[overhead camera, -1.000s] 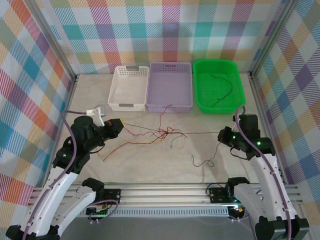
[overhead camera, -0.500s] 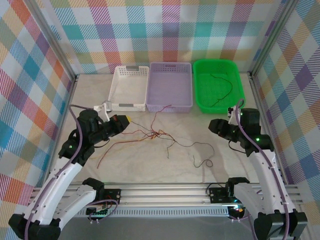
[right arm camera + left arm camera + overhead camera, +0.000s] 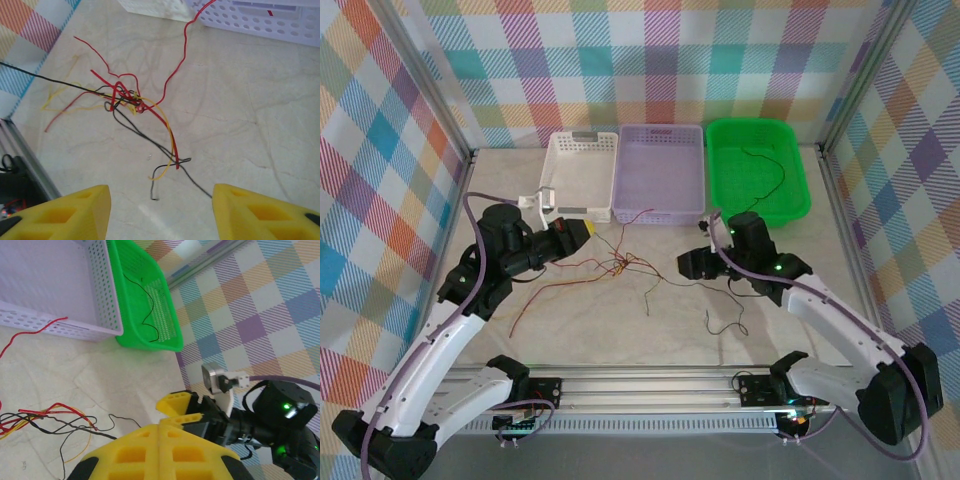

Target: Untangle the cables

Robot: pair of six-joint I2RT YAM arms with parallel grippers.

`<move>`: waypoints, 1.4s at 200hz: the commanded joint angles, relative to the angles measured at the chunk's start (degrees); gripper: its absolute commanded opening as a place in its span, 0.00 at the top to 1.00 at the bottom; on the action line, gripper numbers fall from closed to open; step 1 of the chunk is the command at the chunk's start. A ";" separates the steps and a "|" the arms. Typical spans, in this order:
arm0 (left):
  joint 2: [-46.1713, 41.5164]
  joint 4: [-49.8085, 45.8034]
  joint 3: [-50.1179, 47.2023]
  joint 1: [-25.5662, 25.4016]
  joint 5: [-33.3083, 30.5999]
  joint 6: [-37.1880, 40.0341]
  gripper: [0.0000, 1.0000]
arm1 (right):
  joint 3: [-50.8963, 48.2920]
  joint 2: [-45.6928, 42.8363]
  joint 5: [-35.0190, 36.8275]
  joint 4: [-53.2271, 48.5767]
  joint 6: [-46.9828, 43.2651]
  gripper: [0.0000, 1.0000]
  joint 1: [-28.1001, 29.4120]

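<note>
Pale table (image 3: pixel 570 330) holds the cables (image 3: pixel 131 102), knotted near its middle. My left gripper (image 3: pixel 585 231) is pressed together; my right gripper (image 3: pixel 159 196) is spread wide, facing the knot.

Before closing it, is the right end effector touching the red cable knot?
Apart. The right wrist view shows bare table between right end effector and knot ahead.

Three plastic baskets stood in a row at the pale stone table's (image 3: pixel 800 300) 12 o'clock: the white slotted basket (image 3: pixel 572 212), the lilac perforated basket (image 3: pixel 658 211) at its 3 o'clock, the green mesh basket (image 3: pixel 760 214) next. A thin black wire (image 3: pixel 783 176) lay inside the last. The tangled thin cables (image 3: pixel 620 266) lay at the lilac basket's 6 o'clock.
</note>
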 commanded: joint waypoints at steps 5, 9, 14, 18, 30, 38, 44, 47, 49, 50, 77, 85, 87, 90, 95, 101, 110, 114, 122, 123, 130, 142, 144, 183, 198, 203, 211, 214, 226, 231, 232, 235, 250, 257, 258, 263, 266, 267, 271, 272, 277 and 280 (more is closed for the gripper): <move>0.01 0.16 1.69 -0.76 0.57 -0.32 1.00 | -0.54 3.03 3.24 9.00 -4.29 0.43 3.17; 0.01 0.30 1.68 -0.79 0.61 -0.32 1.00 | -0.54 3.74 3.35 9.70 -4.51 0.43 3.76; -0.01 0.34 1.68 -0.91 0.62 -0.47 1.00 | -0.35 4.54 3.66 10.37 -4.81 0.43 4.37; 0.16 0.36 1.69 -0.92 0.64 -0.52 1.00 | -0.16 5.22 3.99 10.85 -5.08 0.43 4.98; 0.21 0.35 1.77 -1.02 0.64 -0.64 1.00 | 0.31 7.43 4.51 12.24 -5.73 0.43 6.75; 0.25 0.34 1.85 -0.99 0.55 -0.61 1.00 | 0.64 9.06 4.64 12.97 -6.09 0.43 7.96; 0.23 0.25 1.95 -1.02 0.56 -0.58 1.00 | 0.73 9.93 4.78 13.57 -6.35 0.43 8.78; 0.25 0.23 2.05 -1.02 0.55 -0.62 1.00 | 0.78 10.47 4.81 13.84 -6.43 0.43 9.16; 0.19 0.17 2.05 -1.02 0.55 -0.63 1.00 | 0.87 10.80 4.85 14.00 -6.52 0.44 9.42; 0.18 0.11 2.04 -1.02 0.55 -0.64 1.00 | 0.87 10.91 4.90 14.10 -6.57 0.44 9.52; 0.25 0.14 2.09 -1.11 0.56 -0.60 1.00 | 1.00 14.79 6.53 17.32 -6.89 0.45 11.20; 0.22 0.14 2.02 -1.11 0.55 -0.58 1.00 | 1.15 15.97 6.45 18.11 -6.81 0.45 11.29; 0.22 0.10 2.02 -1.11 0.55 -0.64 1.00 | 1.31 16.28 6.45 18.21 -6.81 0.46 11.34; 0.23 0.19 1.98 -1.07 0.55 -0.69 1.00 | 1.43 16.75 6.45 18.32 -6.81 0.46 11.38; 0.22 0.30 1.95 -1.09 0.55 -0.74 1.00 | 1.72 17.46 6.40 18.56 -6.80 0.46 11.46; 0.24 0.23 1.99 -1.11 0.64 -0.69 1.00 | 1.96 18.43 6.34 19.03 -6.81 0.47 11.59; 0.25 0.32 1.89 -1.11 0.64 -0.80 1.00 | 2.41 19.75 6.39 19.60 -6.81 0.50 11.80; 0.13 0.32 1.92 -1.11 0.64 -0.79 1.00 | 2.64 20.38 6.57 19.80 -6.73 0.51 11.90; 0.04 0.48 1.72 -1.11 0.73 -0.84 1.00 | 2.96 21.22 6.54 20.16 -6.59 0.58 12.04; 0.06 0.49 1.69 -1.11 0.68 -0.84 1.00 | 3.01 21.31 6.54 20.17 -6.57 0.60 12.06; -0.02 0.42 1.64 -1.11 0.68 -0.72 1.00 | 3.36 21.72 6.92 20.14 -6.46 0.69 12.13; -0.17 0.32 1.19 -1.10 0.67 -0.58 1.00 | 3.59 21.24 7.87 20.03 -6.04 0.89 12.22; -0.18 0.28 1.09 -1.09 0.71 -0.57 1.00 | 3.53 21.07 8.01 19.97 -6.04 0.91 12.25; -0.10 -0.76 -0.98 -1.11 0.65 1.20 1.00 | 2.19 11.22 13.35 16.57 -6.36 1.00 12.18; 0.42 -1.04 -2.28 -1.11 0.79 2.20 0.83 | 2.74 7.28 12.07 13.63 -6.72 1.00 12.09; 0.56 -0.76 -2.99 -1.11 0.82 2.33 0.73 | 3.05 6.14 10.93 12.82 -6.72 1.00 12.08; 0.82 -0.19 -4.13 -1.20 1.06 2.52 0.57 | 3.65 4.31 9.73 11.37 -6.65 1.00 12.09; 1.04 0.00 -4.54 -1.20 1.15 2.57 0.52 | 3.80 3.70 9.31 10.89 -6.55 1.00 12.04; 1.66 1.63 -6.48 -1.24 1.70 2.49 0.34 | 4.27 1.59 7.66 9.72 -6.21 1.00 12.09; 2.05 2.33 -7.34 -1.35 2.18 2.45 0.29 | 4.73 0.74 7.13 9.19 -6.06 1.00 12.09; 2.16 2.56 -7.45 -1.36 2.24 2.43 0.28 | 4.82 0.61 6.96 9.06 -6.04 1.00 12.09; 2.37 3.04 -7.98 -1.45 2.42 2.35 0.26 | 5.01 0.23 6.56 8.73 -5.90 1.00 12.09; 3.67 6.94 -10.46 -2.33 3.16 1.64 0.18 | 6.40 -1.28 4.16 7.55 -5.50 1.00 12.08; 4.40 8.62 -11.65 -3.15 3.57 1.45 0.15 | 7.19 -1.68 3.03 6.98 -5.27 1.00 12.08; 4.53 8.86 -11.85 -3.27 3.60 1.41 0.15 | 7.28 -1.70 2.81 6.94 -5.25 1.00 12.08; 5.15 10.08 -12.51 -4.02 3.62 1.13 0.14 | 7.79 -1.93 2.02 6.65 -5.00 1.00 12.04; 5.55 10.87 -12.72 -4.39 3.75 1.10 0.13 | 8.07 -2.01 1.63 6.48 -4.85 1.00 12.08; 5.67 11.00 -12.86 -4.64 3.78 1.10 0.12 | 8.16 -2.00 1.49 6.43 -4.77 1.00 12.08; 6.36 12.16 -13.23 -5.33 4.03 1.08 0.11 | 8.60 -2.13 0.99 6.24 -4.52 1.00 12.09; 6.51 12.44 -13.34 -5.59 4.05 1.09 0.11 | 8.69 -2.19 0.82 6.22 -4.48 1.00 12.09; 7.26 13.47 -13.64 -6.71 4.19 1.18 0.10 | 9.21 -2.29 0.25 6.01 -4.08 1.00 12.08; 7.71 14.10 -13.81 -7.38 4.12 1.21 0.09 | 9.48 -2.40 -0.05 5.94 -3.89 1.00 12.09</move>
